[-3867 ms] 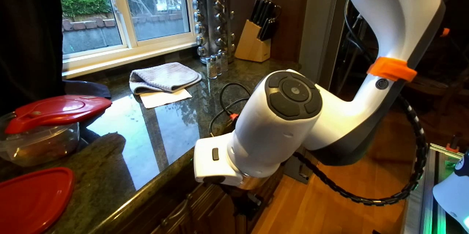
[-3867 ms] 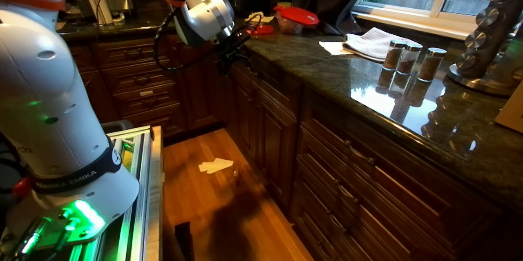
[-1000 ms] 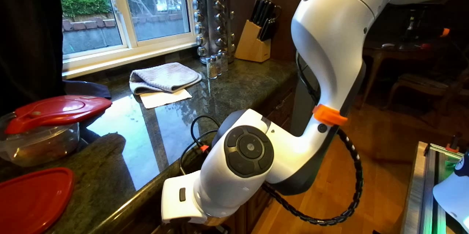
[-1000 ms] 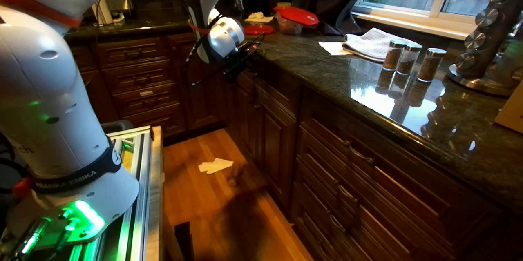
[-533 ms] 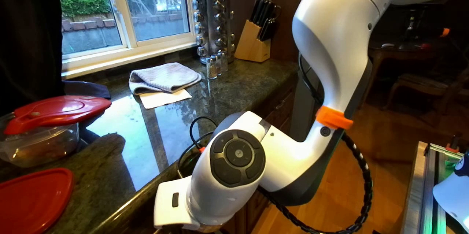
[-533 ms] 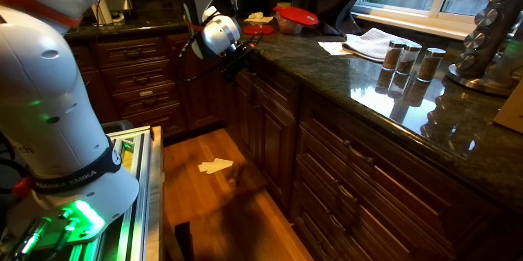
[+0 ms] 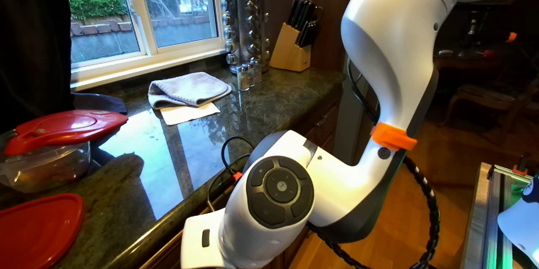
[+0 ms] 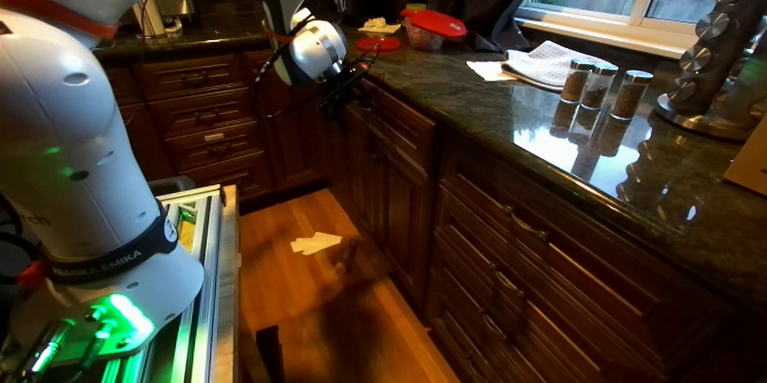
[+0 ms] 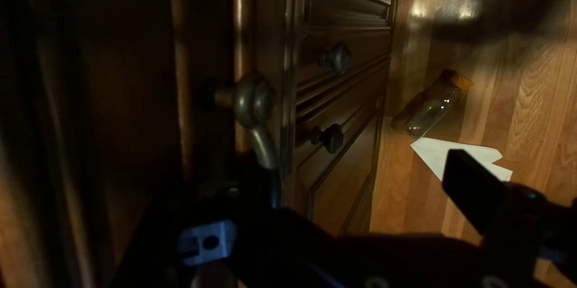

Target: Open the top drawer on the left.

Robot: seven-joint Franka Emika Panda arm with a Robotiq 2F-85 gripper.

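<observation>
The top left drawer (image 8: 400, 122) is dark wood under the counter edge and stands slightly out from the cabinet in an exterior view. Its metal handle (image 9: 254, 101) shows large in the wrist view. My gripper (image 9: 347, 175) is open. Its left finger lies on the drawer side of the handle bar, apparently behind it; whether they touch is too dark to tell. The right finger is well clear, over the floor. The gripper (image 8: 347, 101) is a small dark shape at the drawer in an exterior view. The arm's wrist (image 7: 269, 201) hides it in the exterior view near the window.
The stone counter (image 8: 455, 95) overhangs the drawers. On it are a red-lidded container (image 7: 63, 147), a towel (image 7: 189, 88) and spice jars (image 8: 599, 86). Door knobs (image 9: 336, 58) stick out below the drawer. A bottle (image 9: 430, 105) and paper (image 9: 455, 153) lie on the floor.
The arm first moved towards the drawer, then in the last half second drew back a little. The drawer front has come out slightly from under the counter, its top edge now showing.
</observation>
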